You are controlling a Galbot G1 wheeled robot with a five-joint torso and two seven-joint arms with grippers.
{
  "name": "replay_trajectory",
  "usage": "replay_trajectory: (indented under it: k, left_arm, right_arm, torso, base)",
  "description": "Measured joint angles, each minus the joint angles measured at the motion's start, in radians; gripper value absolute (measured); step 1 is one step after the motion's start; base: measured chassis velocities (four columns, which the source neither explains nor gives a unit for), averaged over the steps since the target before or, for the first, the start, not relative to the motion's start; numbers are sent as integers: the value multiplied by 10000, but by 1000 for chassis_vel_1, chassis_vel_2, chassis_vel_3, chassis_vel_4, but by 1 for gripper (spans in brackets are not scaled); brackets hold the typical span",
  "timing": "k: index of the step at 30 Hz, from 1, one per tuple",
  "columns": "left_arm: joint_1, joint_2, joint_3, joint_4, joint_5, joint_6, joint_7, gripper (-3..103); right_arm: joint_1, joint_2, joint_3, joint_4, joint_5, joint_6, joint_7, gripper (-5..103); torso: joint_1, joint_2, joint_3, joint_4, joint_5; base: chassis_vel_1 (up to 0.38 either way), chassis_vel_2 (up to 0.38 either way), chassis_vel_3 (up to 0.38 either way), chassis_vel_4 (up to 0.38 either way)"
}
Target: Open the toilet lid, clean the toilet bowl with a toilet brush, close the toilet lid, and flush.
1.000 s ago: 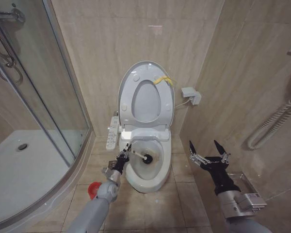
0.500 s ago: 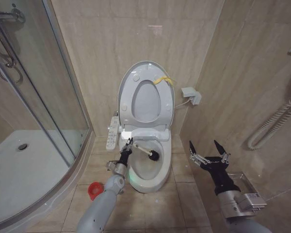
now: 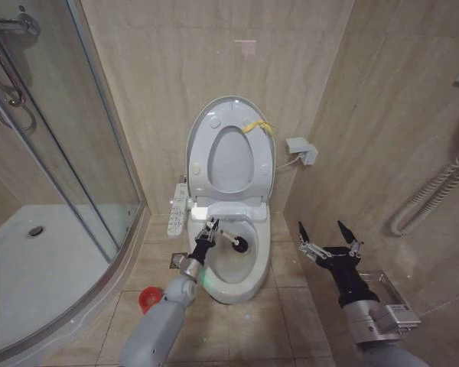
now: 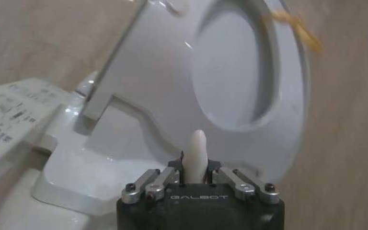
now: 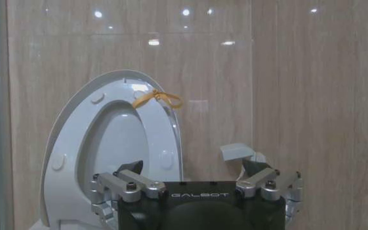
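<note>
The toilet lid [image 3: 231, 145] stands raised against the tiled back wall, the seat ring [image 3: 231, 164] up in front of it and a yellow strap [image 3: 258, 126] hanging at its upper rim. Below it the toilet bowl [image 3: 229, 267] lies open, with brownish stains on its inner surface.

The left gripper [image 3: 209, 230] is over the bowl's left rim, its fingers closed on the white handle of the toilet brush [image 3: 233, 242]. The handle slants across the bowl, and the dark bristle head sits inside, toward the right inner wall near the back. In the left wrist view the handle's end [image 4: 197, 155] pokes up between the clamped fingers, with the lid [image 4: 235, 81] beyond.

The right gripper [image 3: 328, 241] is held off to the right of the toilet, near the side wall, its fingers spread wide and empty. A red brush holder [image 3: 148, 298] stands on the floor tiles left of the bowl, beside the shower enclosure [image 3: 53, 191].
</note>
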Motion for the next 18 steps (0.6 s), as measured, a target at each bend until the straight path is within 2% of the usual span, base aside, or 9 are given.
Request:
replay_trajectory:
  k: [1,2,4,8,11,14,15,17,18]
  left_arm:
    - [0,0,0,0,0,0,0,22]
    - [9,-177,-38,-192,-764,94,-4,22]
    - [54,-329,-136,-376,-1205,182,17,23]
    - [156,-351,-218,-508,-1460,241,146,23]
    - [187,-317,-244,-371,-1311,227,281,23]
    - [276,-157,-306,46,-203,122,417,23]
    - [276,-157,-306,46,-203,122,417,23]
    - [279,-88,-389,147,646,8,375,23]
    - [274,-67,-394,121,793,-15,355,23]
  right_arm:
    - [0,0,0,0,0,0,0,100]
    - [0,0,0,0,0,0,0,100]
    - [0,0,0,0,0,0,0,100]
    - [0,0,0,0,0,0,0,100]
    - [0,0,0,1,0,0,0,100]
    - [0,0,0,1,0,0,0,100]
    - [0,0,0,1,0,0,0,100]
    - [0,0,0,0,0,0,0,100]
    - [0,0,0,0,0,0,0,100]
  torso:
    - [0,0,0,0,0]
    - [0,0,0,0,0]
    - [0,0,0,-2,1]
    - [0,0,0,1,2]
    - [0,0,-1,2,1]
    - [0,0,-1,4,1]
    - [0,0,-1,4,1]
    - [-1,0,-1,3,0]
    - [-1,0,-1,2,0]
  base:
    - [0,0,0,0]
    - [0,0,0,0]
    - [0,0,0,0]
    - [0,0,0,0]
    - [0,0,0,0]
    - [0,0,0,0]
    - [0,0,0,0]
    - [0,0,0,0]
    - [0,0,0,0]
